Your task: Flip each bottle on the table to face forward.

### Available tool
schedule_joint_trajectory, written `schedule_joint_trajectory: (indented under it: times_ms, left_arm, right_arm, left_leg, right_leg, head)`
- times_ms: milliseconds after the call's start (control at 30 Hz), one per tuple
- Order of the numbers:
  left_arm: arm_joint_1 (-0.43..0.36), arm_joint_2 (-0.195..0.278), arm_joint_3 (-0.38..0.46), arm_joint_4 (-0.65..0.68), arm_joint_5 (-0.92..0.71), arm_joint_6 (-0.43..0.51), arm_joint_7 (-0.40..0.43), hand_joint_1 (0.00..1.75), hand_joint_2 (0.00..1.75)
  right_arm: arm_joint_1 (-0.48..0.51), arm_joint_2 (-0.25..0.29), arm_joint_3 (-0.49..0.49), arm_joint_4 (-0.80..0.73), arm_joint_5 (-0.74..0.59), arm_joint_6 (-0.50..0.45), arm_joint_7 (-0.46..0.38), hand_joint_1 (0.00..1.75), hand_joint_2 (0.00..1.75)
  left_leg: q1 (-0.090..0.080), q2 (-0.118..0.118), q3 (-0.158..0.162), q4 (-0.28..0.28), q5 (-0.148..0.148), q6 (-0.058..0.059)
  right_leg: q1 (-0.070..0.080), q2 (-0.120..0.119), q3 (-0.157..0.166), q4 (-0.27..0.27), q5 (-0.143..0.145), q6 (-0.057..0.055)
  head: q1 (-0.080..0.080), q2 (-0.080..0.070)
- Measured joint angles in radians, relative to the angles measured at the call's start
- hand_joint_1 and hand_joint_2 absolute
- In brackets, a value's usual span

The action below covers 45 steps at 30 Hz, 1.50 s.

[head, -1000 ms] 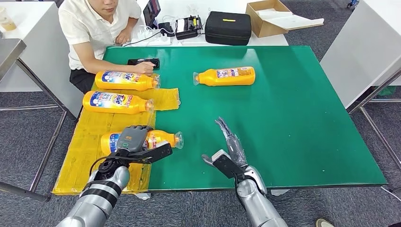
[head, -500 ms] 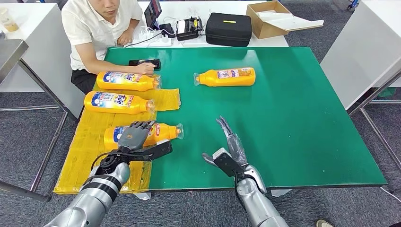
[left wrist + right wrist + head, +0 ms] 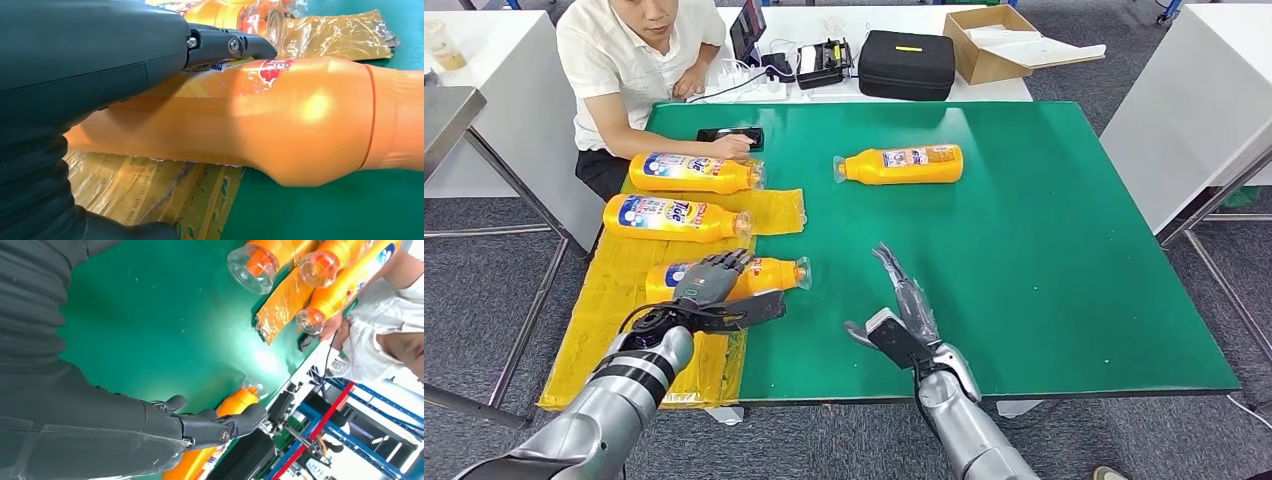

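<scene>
Releasing: the left hand point(image 3: 712, 290) was laid over the nearest bottle point(image 3: 769, 274), fingers draped on its upper side and thumb spread below; whether a firm hold had been made could not be told.
Nearest bottle: it was seen lying on its side on the yellow sheet point(image 3: 594, 340), cap pointing toward the table's middle; in the left wrist view its bare orange side point(image 3: 280, 125) was shown, with the label edge under the fingers point(image 3: 230, 45).
Right hand: the right hand point(image 3: 904, 315) was held open above the green table point(image 3: 1074, 250), fingers straight and apart, nothing held.
Other bottles: two more point(image 3: 674, 217) point(image 3: 692, 172) were seen lying on the sheet's far part, and a fourth point(image 3: 902, 163) lay well apart on the bare green.
Person: a seated person point(image 3: 629, 60) was shown at the far left corner, one hand on a phone point(image 3: 729, 134).
Step judged: the bottle was being let go by the left hand.
Advice: for any later turn, the body should be enclosed near its middle, and turned slowly so that the smooth plastic is not let slip on the crinkled sheet.
</scene>
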Motion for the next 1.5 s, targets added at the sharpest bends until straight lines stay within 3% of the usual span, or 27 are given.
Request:
schedule_joint_trajectory:
  times_ms: [333,567,767,1100,1400,1500]
  left_arm:
    - [0.043,-0.010,-0.006,-0.039,0.029,0.136,-0.100,0.00,1.75]
    - [0.184,-0.051,-0.045,-0.306,0.128,0.220,-0.163,0.00,1.75]
    - [0.277,-0.073,-0.084,-0.515,0.178,0.203,-0.174,0.00,1.75]
    - [0.339,-0.080,-0.134,-0.668,0.254,0.168,-0.209,0.00,1.75]
    - [0.394,-0.104,-0.160,-0.782,0.472,0.063,-0.227,0.00,1.75]
    - [0.406,-0.122,-0.150,-0.797,0.612,-0.027,-0.206,0.00,1.75]
  right_arm:
    - [0.001,-0.008,0.019,0.014,-0.010,-0.021,0.000,0.00,1.75]
    - [0.042,-0.006,0.012,-0.025,0.040,-0.014,0.003,0.00,1.75]
    - [0.071,-0.006,-0.004,-0.067,0.055,-0.008,0.008,0.00,1.75]
    - [0.092,-0.007,-0.023,-0.103,0.089,-0.003,0.022,0.00,1.75]
    - [0.085,-0.056,-0.040,-0.110,0.306,-0.159,0.182,0.00,1.75]
    - [0.081,-0.074,-0.044,-0.109,0.379,-0.198,0.236,0.00,1.75]
  left_leg:
    - [0.000,0.000,-0.001,0.000,0.000,0.000]
    - [-0.001,0.000,-0.007,0.001,0.000,0.000]
    - [-0.001,0.000,-0.011,0.001,0.000,0.000]
    - [-0.001,0.000,-0.011,0.001,0.000,0.000]
    - [-0.001,0.000,-0.012,0.001,0.000,0.000]
    - [-0.001,0.000,-0.012,0.001,0.000,0.000]
  right_leg:
    - [0.000,0.000,-0.002,0.000,0.000,0.000]
    - [-0.001,0.000,-0.007,0.000,0.000,0.000]
    - [-0.001,0.000,-0.012,0.000,0.000,0.000]
    - [-0.001,0.000,-0.012,0.000,0.000,0.000]
    - [-0.001,0.000,-0.012,0.000,0.000,0.000]
    - [-0.001,0.000,-0.012,0.000,0.000,0.000]
  head:
    - [0.000,0.000]
    - [0.000,0.000]
    - [0.000,0.000]
    - [0.000,0.000]
    - [0.000,0.000]
    - [0.000,0.000]
